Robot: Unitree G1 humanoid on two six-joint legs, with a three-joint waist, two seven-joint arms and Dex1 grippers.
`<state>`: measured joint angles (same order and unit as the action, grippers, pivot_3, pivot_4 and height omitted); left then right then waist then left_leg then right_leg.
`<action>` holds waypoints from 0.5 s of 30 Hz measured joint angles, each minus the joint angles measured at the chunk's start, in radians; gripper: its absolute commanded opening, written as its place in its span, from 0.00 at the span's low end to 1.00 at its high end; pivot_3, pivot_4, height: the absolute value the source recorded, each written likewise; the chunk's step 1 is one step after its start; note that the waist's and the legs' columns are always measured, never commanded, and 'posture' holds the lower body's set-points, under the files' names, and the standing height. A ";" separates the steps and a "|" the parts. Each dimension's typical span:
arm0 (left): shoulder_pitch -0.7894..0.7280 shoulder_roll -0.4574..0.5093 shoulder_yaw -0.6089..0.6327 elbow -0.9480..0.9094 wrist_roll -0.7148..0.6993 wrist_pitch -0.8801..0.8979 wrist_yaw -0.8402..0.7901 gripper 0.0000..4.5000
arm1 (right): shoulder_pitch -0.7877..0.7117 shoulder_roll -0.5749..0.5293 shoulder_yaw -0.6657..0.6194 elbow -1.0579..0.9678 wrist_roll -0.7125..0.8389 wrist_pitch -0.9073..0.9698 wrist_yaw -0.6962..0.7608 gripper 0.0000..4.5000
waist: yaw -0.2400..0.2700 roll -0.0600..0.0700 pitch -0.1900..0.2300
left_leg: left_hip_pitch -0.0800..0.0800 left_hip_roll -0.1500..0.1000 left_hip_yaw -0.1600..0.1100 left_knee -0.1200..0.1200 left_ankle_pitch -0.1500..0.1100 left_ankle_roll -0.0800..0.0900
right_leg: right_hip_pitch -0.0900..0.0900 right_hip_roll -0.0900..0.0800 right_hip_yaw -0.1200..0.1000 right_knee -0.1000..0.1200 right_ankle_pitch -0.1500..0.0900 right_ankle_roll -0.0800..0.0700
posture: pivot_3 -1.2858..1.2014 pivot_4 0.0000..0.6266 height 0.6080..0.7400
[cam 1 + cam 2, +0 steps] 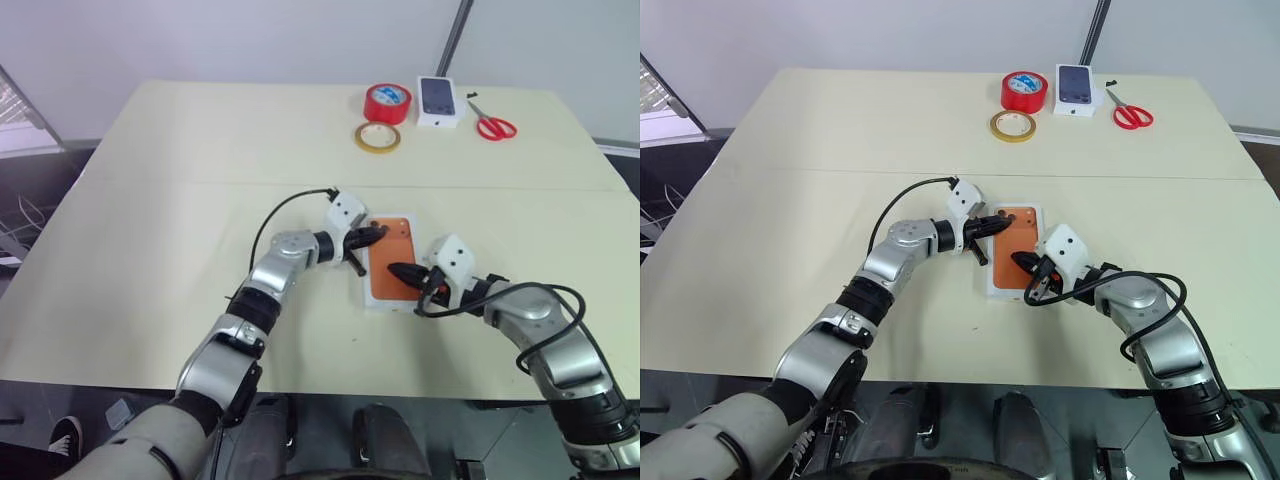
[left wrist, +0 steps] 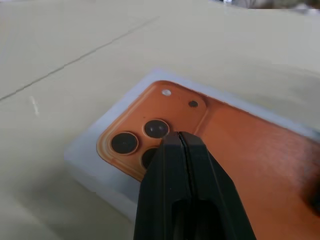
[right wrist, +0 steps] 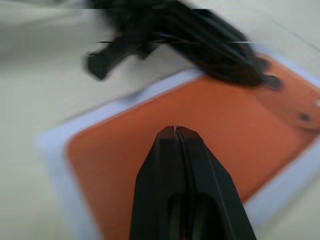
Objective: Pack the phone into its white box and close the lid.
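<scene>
Already the white box [image 1: 366,293] lay with its lid on, an orange phone pictured on top, near the middle of the table [image 1: 180,180]. Over the pictured camera corner the left gripper [image 1: 378,233] had its fingers pressed together, empty. Above the box's other end, the right gripper [image 1: 394,270] was likewise pinched closed, holding nothing. Far off sat a red tape roll [image 1: 387,102], a tan tape roll [image 1: 377,137], a small carton [image 1: 439,101] and scissors [image 1: 491,122].
</scene>
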<state>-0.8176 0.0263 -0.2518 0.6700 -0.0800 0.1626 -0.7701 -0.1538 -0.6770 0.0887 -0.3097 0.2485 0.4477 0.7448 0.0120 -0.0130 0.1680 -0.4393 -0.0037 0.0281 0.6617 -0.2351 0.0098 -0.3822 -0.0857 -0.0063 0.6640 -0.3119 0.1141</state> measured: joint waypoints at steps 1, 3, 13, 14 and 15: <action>0.012 0.006 0.000 -0.015 0.000 0.004 -0.014 0.00 | 0.001 -0.005 0.004 -0.005 -0.006 0.001 0.003 0.01 | 0.000 0.000 -0.001 | 0.001 0.000 0.000 0.000 0.000 0.000 | 0.001 0.000 0.000 0.000 0.000 0.000 | 0.52 0.24 0.91; 0.031 0.014 0.003 -0.041 -0.004 0.011 -0.036 0.06 | 0.000 -0.003 -0.002 -0.006 0.012 0.023 0.010 0.13 | 0.001 -0.001 -0.001 | 0.003 0.000 -0.001 0.000 0.000 0.000 | 0.004 0.000 0.000 -0.001 0.000 0.000 | 0.52 0.24 0.91; 0.128 0.148 0.120 -0.285 -0.140 0.155 -0.125 0.99 | -0.051 0.020 -0.147 0.008 0.166 0.083 0.055 1.00 | -0.002 0.000 0.000 | 0.003 0.001 -0.002 -0.001 -0.001 0.000 | 0.003 -0.001 0.000 -0.001 0.000 0.000 | 0.52 0.24 0.91; 0.148 0.192 0.140 -0.359 -0.163 0.178 -0.131 0.99 | -0.052 0.003 -0.160 0.015 0.174 0.072 0.082 1.00 | -0.002 0.000 0.000 | 0.002 0.001 -0.001 -0.001 -0.001 0.000 | 0.002 -0.002 0.000 -0.001 0.000 0.000 | 0.52 0.24 0.91; 0.169 0.237 0.172 -0.426 -0.196 0.216 -0.139 0.99 | -0.044 -0.021 -0.182 0.023 0.190 0.065 0.111 1.00 | -0.002 0.000 0.000 | 0.001 0.000 -0.001 -0.001 -0.001 0.000 | 0.002 -0.002 0.001 -0.001 0.000 0.000 | 0.52 0.24 0.91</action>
<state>-0.6481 0.2638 -0.0795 0.2441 -0.2760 0.3781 -0.9089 -0.1980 -0.6984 -0.0930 -0.2869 0.4382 0.5123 0.8557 0.0097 -0.0126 0.1685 -0.4379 -0.0033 0.0271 0.6609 -0.2359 0.0102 -0.3799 -0.0877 -0.0057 0.6627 -0.3121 0.1141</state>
